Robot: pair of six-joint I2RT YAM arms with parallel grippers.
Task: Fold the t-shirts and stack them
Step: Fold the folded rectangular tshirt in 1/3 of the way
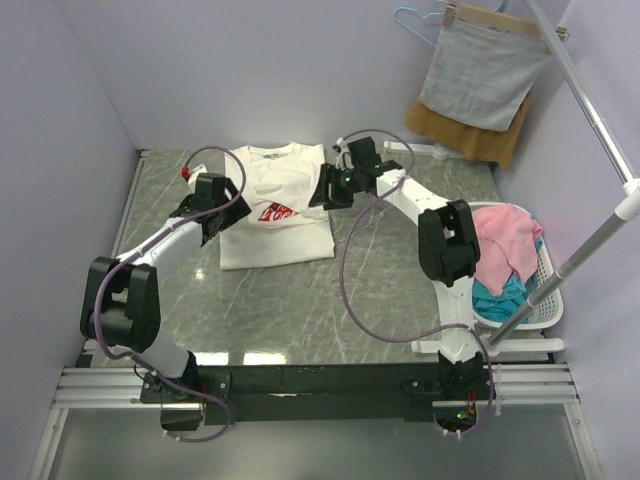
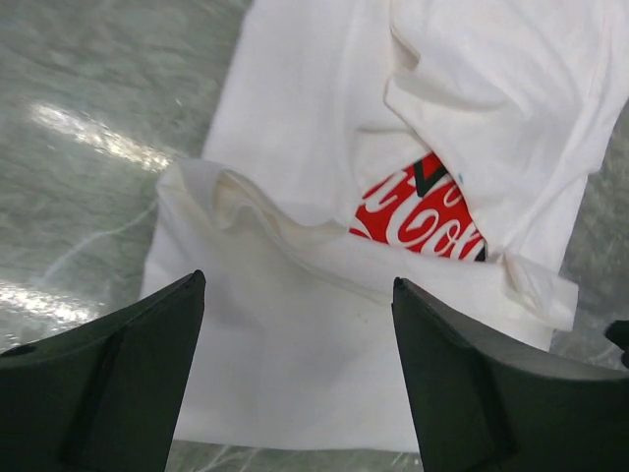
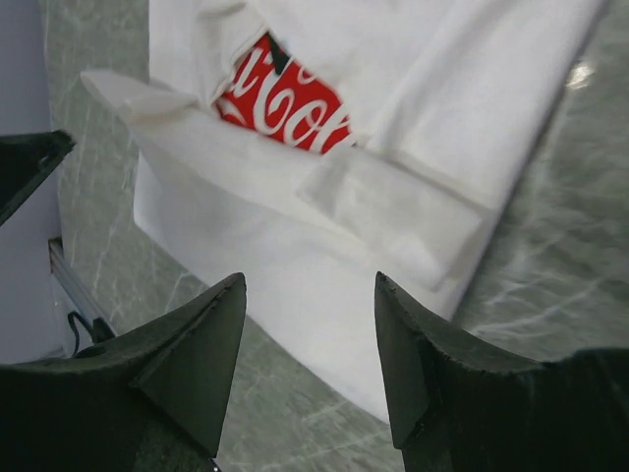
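Creased white t-shirt (image 1: 275, 205) folded on glossy veined worktop (image 1: 280, 310); black wedge-shaped left fingers (image 2: 108, 393) and right fingers (image 3: 187, 364) gape empty; all views resolve the red print (image 2: 418, 211) and its white script.

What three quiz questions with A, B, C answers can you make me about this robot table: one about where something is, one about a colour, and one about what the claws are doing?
1. Where is the laundry basket? A. far right B. far left C. in the middle
2. What colour is the print on the t-shirt? A. blue B. red C. green
3. How are the left gripper and right gripper? A. both shut on cloth B. both open, empty C. one open, one shut
Answers: 1 A, it sits at the table's right edge; 2 B, red shows against white cloth; 3 B, each wrist view shows spread fingers holding nothing.
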